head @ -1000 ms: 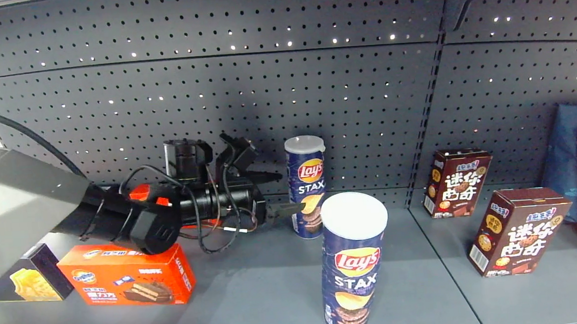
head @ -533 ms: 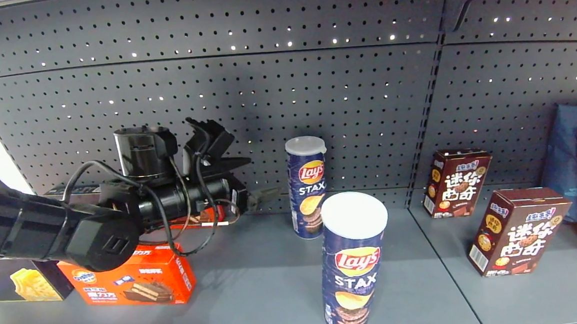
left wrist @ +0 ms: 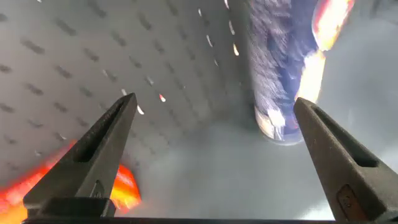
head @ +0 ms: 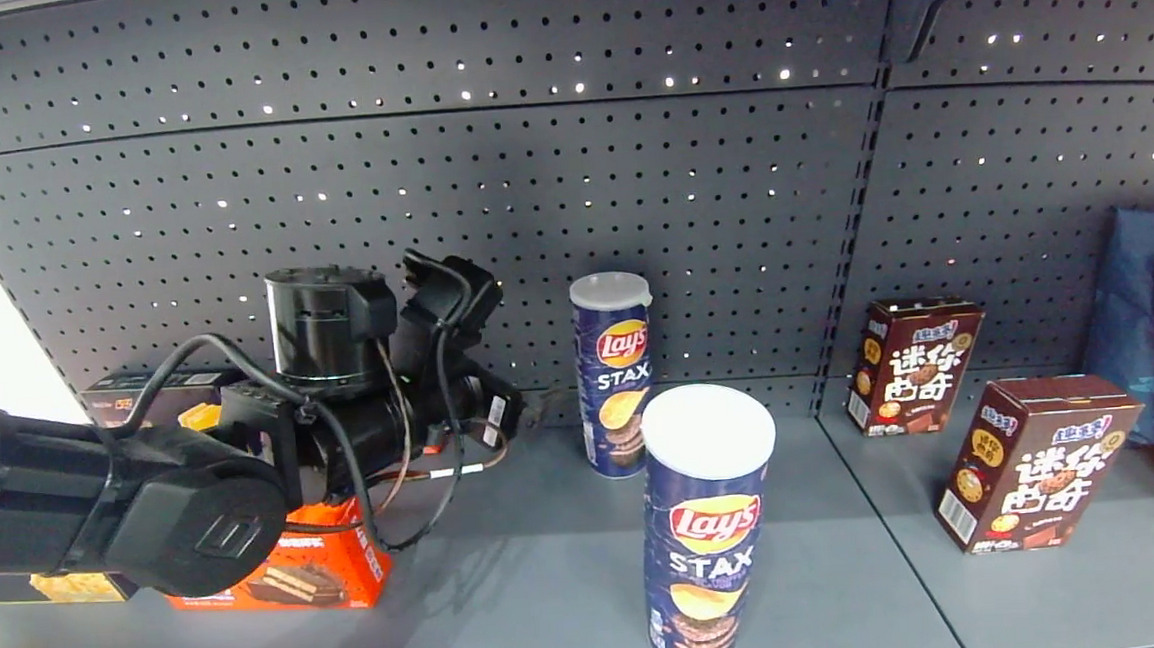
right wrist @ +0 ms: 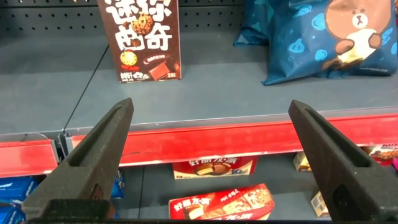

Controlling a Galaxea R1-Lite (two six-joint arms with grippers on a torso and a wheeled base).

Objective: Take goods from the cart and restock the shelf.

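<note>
A: Noted rear chip can (head: 615, 372) upright on shelf (head: 513, 588), near back panel (head: 730, 204), behind front can (head: 712, 526). Let go?

B: Let go. Logged left gripper (left wrist: 214, 102) drawn back leftward, now apart from it, spread wide, empty. Judged placed; cart next. Right gripper (right wrist: 211, 104) likewise wide, empty.

Printed packaging on the shelf goods

The near can (head: 710, 536) and the far can (head: 616, 377) each carry a round logo above white lettering. On the right, the far brown box (head: 912, 366) and the near brown box (head: 1034, 464) bear large white characters. The print on the orange box (head: 322, 570) at left is too small to make out.
</note>
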